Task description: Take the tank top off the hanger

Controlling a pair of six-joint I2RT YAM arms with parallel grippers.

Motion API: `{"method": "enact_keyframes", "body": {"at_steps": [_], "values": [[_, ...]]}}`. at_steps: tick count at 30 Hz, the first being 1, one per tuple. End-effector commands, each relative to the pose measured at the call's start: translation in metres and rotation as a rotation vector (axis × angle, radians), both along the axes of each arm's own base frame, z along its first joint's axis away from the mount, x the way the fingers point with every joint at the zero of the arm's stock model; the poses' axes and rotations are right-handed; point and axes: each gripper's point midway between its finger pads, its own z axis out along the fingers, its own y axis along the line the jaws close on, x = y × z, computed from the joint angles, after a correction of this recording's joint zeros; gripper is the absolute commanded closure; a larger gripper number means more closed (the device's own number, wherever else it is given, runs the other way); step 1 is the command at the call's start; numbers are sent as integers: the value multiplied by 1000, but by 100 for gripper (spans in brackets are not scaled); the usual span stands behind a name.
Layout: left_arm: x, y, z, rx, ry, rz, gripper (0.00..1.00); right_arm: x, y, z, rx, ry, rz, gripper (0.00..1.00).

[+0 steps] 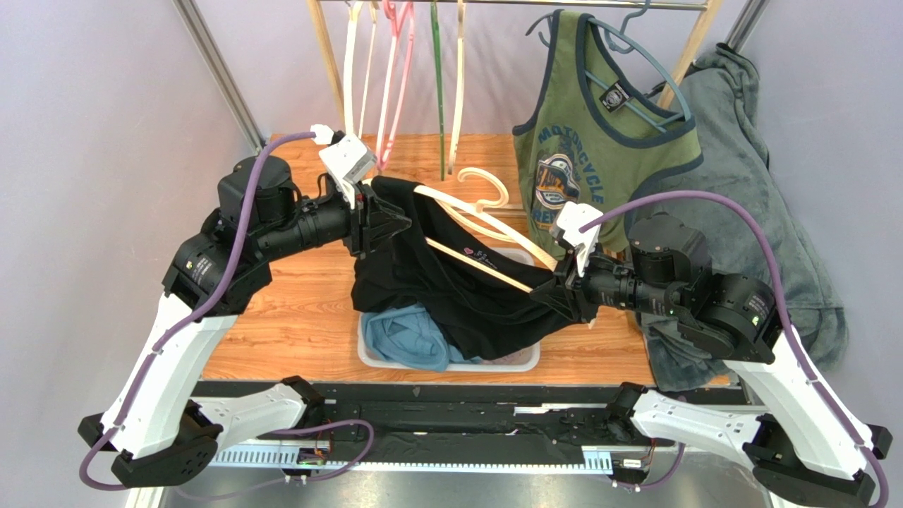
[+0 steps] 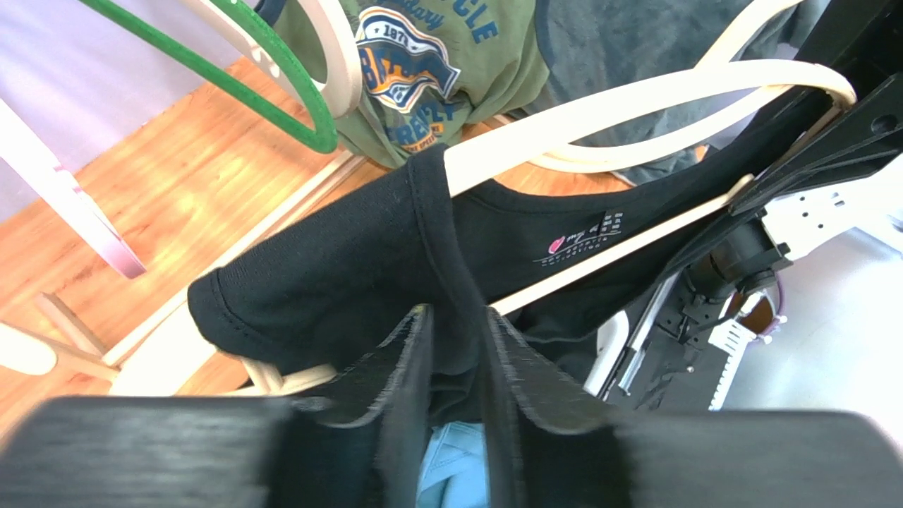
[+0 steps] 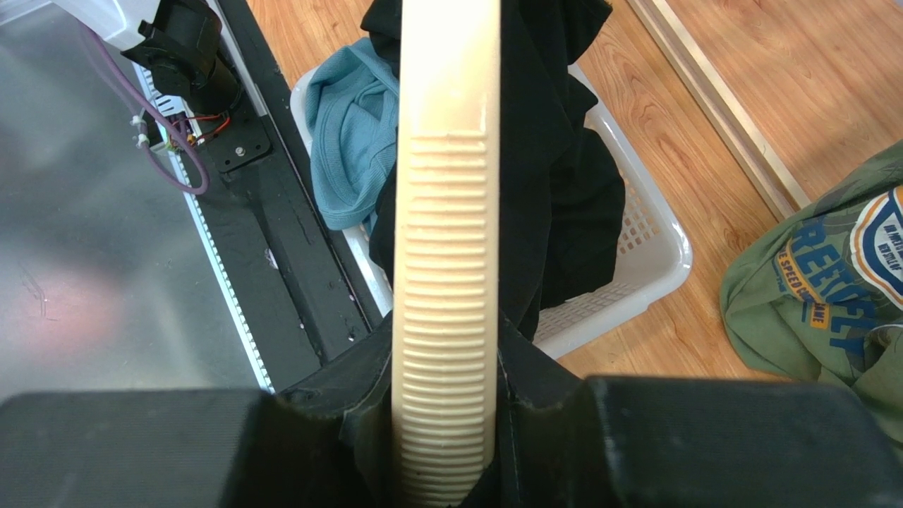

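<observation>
From above, I see the black tank top (image 1: 466, 302) slung on the cream hanger (image 1: 479, 224), held up by my right arm over a white basket (image 1: 530, 360) on the worktop (image 1: 307, 307). My left fingers (image 1: 387, 224) are at the garment's shoulder and my right fingers (image 1: 562, 288) at the hanger's far end.

The left wrist view shows what the top view can't: those fingers are still slightly apart, closing on the strap where it drapes over the hanger's arm.

The right wrist view confirms the right fingers are clamped on the hanger's ribbed arm, with a blue garment (image 3: 350, 127) in the basket below.

I judge this to be the stripping step. Next I'd hold the hanger steady and draw the strap off its end.
</observation>
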Motion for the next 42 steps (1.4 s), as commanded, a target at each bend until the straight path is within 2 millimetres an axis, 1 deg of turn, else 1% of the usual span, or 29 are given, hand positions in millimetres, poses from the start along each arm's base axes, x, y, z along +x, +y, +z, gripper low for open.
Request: {"method": "enact_keyframes", "body": {"at_steps": [1,2,4,5,6,11,12,14,17,19,20,21,22,23,24,26,29,32,35,40,42], "values": [[0,-2,11,-36,-31,-9,77,3,3,33,93,-77,-13,100],[0,-2,10,-35,-30,-7,80,3,3,34,96,-77,-14,100],[3,-2,10,-36,-24,0,88,2,3,35,96,-76,-14,100],[3,-2,11,-38,-27,2,93,2,2,35,96,-79,-15,100],[3,-2,13,-42,-27,4,100,2,3,34,93,-74,-18,100],[3,5,22,-57,-36,28,100,1,-5,32,87,-79,-39,100],[2,9,25,-62,-44,37,100,1,-7,28,75,-75,-44,100],[0,16,34,-73,-76,55,100,-2,-14,26,72,-78,-58,100],[0,26,42,-84,-96,87,100,-6,-22,21,60,-73,-68,100],[0,28,42,-89,-90,95,100,-7,-25,20,60,-70,-74,100],[-4,25,37,-90,-76,70,100,-8,-25,20,60,-70,-74,100],[-6,22,34,-98,-60,54,97,-8,-25,21,62,-69,-73,100],[-12,16,30,-106,-38,8,77,-8,-25,22,66,-68,-74,100],[-14,12,22,-103,-9,-17,24,-8,-24,22,66,-69,-72,100],[-16,9,19,-113,13,-33,1,-7,-23,24,69,-70,-74,100],[-22,2,8,-114,55,-81,1,-7,-22,28,83,-76,-71,100],[-25,-4,-2,-116,97,-122,1,-7,-19,33,99,-79,-63,100],[-21,-10,-6,-114,118,-136,1,-7,-16,37,113,-83,-53,100],[-13,-14,-6,-111,129,-133,1,-6,-12,37,117,-77,-44,100],[-4,-18,1,-115,119,-123,1,-6,-7,36,123,-70,-33,100],[0,-18,0,-109,115,-109,3,-7,-7,37,127,-74,-30,100]]}}
